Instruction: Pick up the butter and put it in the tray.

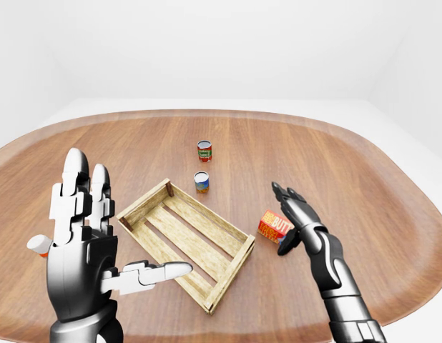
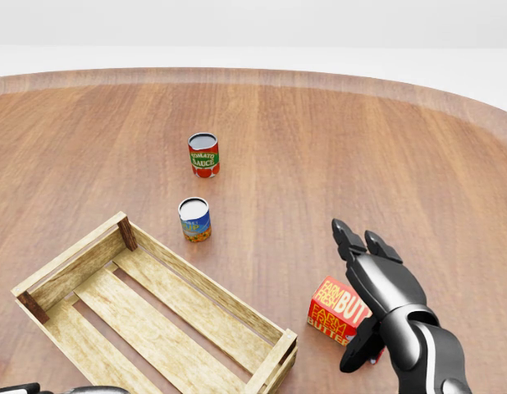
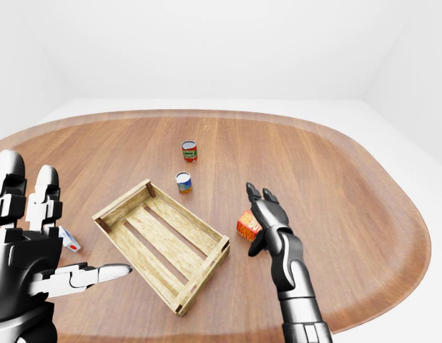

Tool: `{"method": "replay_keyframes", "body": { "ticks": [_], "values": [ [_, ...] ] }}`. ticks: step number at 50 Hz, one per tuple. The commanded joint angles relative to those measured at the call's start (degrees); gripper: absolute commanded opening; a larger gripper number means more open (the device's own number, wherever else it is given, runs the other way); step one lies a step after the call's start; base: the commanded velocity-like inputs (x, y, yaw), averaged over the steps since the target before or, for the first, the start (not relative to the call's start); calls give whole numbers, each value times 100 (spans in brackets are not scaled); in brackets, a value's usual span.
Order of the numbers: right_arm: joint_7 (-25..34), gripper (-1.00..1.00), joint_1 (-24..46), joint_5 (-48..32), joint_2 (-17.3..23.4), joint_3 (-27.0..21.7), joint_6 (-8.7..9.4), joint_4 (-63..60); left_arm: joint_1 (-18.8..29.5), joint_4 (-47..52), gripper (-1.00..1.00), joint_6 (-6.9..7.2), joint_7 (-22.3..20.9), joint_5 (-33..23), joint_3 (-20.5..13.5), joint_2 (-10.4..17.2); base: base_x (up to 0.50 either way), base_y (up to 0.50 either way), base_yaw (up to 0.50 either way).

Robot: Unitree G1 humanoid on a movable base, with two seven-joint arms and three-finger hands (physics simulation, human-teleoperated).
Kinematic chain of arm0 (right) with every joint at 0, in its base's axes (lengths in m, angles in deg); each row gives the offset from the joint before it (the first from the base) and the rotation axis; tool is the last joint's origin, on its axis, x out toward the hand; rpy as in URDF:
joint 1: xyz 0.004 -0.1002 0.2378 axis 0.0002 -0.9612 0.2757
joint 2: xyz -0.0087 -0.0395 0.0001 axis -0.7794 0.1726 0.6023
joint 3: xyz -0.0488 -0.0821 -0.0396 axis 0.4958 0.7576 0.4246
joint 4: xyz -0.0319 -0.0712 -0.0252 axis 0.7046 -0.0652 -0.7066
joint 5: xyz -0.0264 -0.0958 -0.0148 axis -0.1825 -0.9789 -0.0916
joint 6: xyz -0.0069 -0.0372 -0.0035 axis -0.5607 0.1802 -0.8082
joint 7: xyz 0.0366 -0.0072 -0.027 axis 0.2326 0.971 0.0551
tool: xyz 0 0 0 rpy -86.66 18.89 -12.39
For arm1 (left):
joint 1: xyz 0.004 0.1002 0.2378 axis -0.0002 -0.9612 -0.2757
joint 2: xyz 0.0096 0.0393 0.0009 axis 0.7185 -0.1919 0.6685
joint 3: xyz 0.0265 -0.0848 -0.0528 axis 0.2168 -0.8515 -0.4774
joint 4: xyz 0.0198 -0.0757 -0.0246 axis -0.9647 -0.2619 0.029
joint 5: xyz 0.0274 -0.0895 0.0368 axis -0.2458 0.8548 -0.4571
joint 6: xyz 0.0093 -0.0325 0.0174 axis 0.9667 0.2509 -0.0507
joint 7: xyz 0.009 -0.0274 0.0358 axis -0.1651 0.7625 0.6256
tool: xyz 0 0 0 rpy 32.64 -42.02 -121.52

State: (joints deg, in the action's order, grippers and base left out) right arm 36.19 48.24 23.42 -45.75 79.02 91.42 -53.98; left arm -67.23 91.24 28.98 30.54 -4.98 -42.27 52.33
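The butter (image 2: 333, 311) is a red and orange box lying on the wooden table, just right of the wooden tray (image 2: 147, 320). My right hand (image 2: 364, 287) hangs over the box's right end with fingers spread open, thumb down beside the box; nothing is grasped. In the left-eye view the butter (image 1: 272, 226) sits right of the slatted tray (image 1: 185, 239), which holds nothing. My left hand (image 1: 106, 236) is raised near the camera at the lower left, fingers straight and open, holding nothing.
A tomato sauce can (image 2: 203, 155) and a second blue-labelled can (image 2: 194, 219) stand above the tray. A small white carton (image 3: 69, 240) lies left of the tray. The oval table's edge (image 1: 414, 243) curves round at right.
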Motion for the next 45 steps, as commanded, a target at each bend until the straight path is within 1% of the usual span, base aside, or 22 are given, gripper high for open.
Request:
{"method": "replay_keyframes", "body": {
  "ticks": [1, 8, 19, 28, 40, 45],
  "values": [
    [-257, 100, 349, 2, 92, 39, 0, 662, -7, -19, 100, 0, -27, 22, -41, -16, 0, 0, 0],
    [-468, 100, 586, 74, 119, 67, 0, 1199, -12, -35, 100, 0, -19, -19, 4, -9, 0, 0, 0],
    [-814, 100, 1004, 39, 170, 130, 0, 2129, -2, -65, 100, 0, -24, 2, -21, -14, 0, 0, 0],
    [-1151, 100, 1359, 326, 159, 205, 0, 2979, 9, -65, 100, 0, -19, 15, -37, -11, 0, 0, 0],
    [-1355, 100, 1440, 561, 156, 250, 0, 3382, 19, -100, 100, 0, -20, 23, -45, -14, 0, 0, 0],
    [-1530, 100, 1576, 677, 133, 279, 0, 3810, 10, -112, 100, 0, -29, 30, -55, -16, 0, 0, 0]
  ]
}}
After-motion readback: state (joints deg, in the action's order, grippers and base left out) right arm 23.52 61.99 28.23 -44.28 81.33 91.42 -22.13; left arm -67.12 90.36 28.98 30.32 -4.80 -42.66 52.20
